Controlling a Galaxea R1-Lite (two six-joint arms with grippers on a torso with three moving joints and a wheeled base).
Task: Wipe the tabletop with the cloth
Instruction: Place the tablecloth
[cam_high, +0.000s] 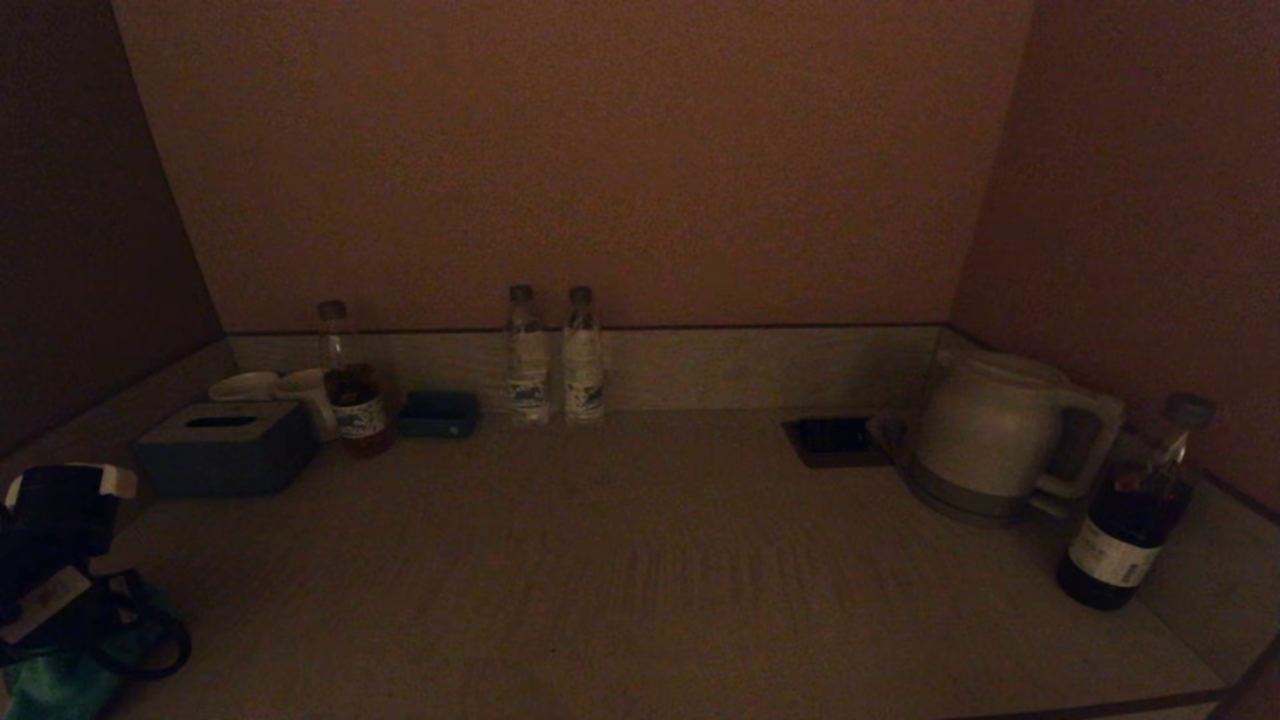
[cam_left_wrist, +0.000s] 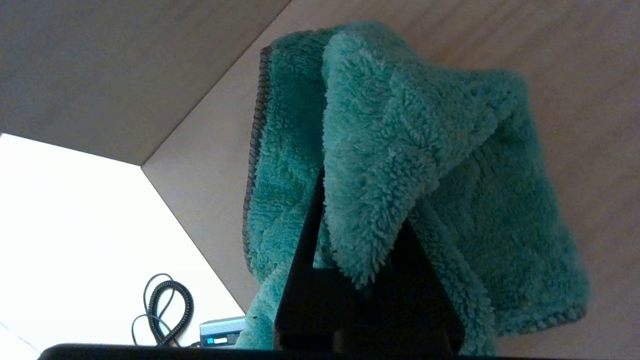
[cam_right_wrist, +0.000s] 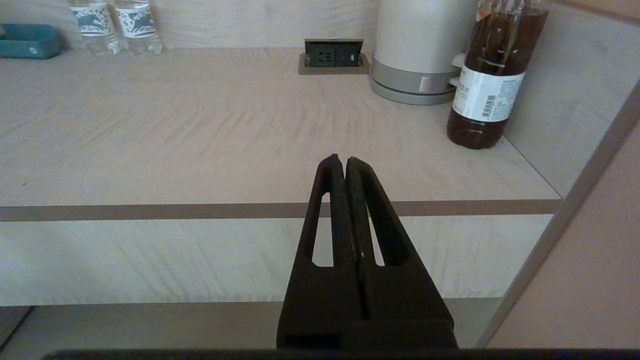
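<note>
- Head view: from above and behind the tabletop (cam_high: 640, 580), facing forward and down into the alcove, far enough to take in the back row from tissue box (cam_high: 225, 448) to kettle (cam_high: 990, 435) and dark bottle (cam_high: 1135, 510).
- Left wrist view: very close, from behind the left gripper (cam_left_wrist: 350, 165), its middle filled by the green cloth (cam_left_wrist: 400, 165), pale boards beyond.
- Right wrist view: low, from in front of the table's front edge, behind the right gripper (cam_right_wrist: 345, 162), looking toward the back wall.
- Shared by head and right wrist views: kettle, dark bottle, socket (cam_right_wrist: 334, 53), two water bottles (cam_right_wrist: 117, 25).
</note>
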